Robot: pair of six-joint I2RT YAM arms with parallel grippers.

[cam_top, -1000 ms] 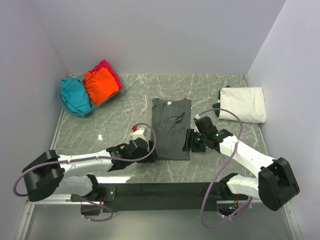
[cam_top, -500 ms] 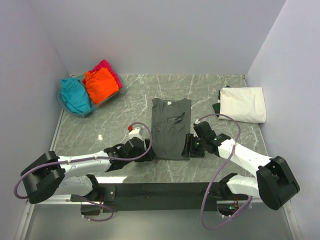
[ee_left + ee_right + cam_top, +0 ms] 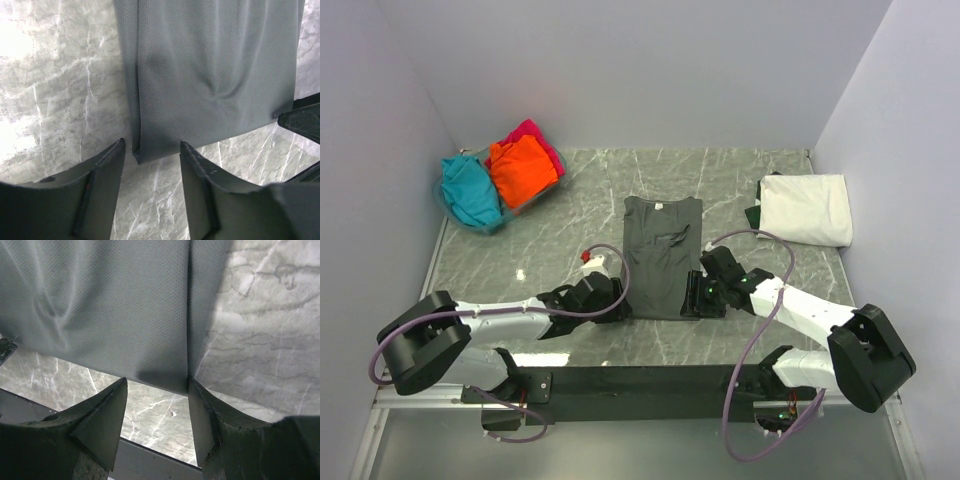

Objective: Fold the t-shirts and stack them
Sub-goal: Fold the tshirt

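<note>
A dark grey t-shirt [image 3: 662, 255] with a small white neck label lies folded into a long strip in the middle of the marble table. My left gripper [image 3: 618, 303] is open at the strip's near left corner; in the left wrist view the corner [image 3: 145, 152] sits between my fingertips. My right gripper [image 3: 696, 297] is open at the near right corner, whose hem [image 3: 165, 382] lies between my fingertips. A folded white t-shirt [image 3: 807, 208] lies at the far right. Orange [image 3: 520, 168], magenta [image 3: 538, 136] and teal [image 3: 470, 190] shirts sit at the far left.
The coloured shirts lie in a clear bin [image 3: 505, 218] at the far left corner. A dark object [image 3: 751, 213] lies at the white shirt's left edge. Walls close in the table on the left, back and right. The black arm mount [image 3: 650, 380] runs along the near edge.
Both grippers are still at the near corners of the grey shirt: the left one has hardly moved, the right one is slightly nearer. The shirt has not moved.
</note>
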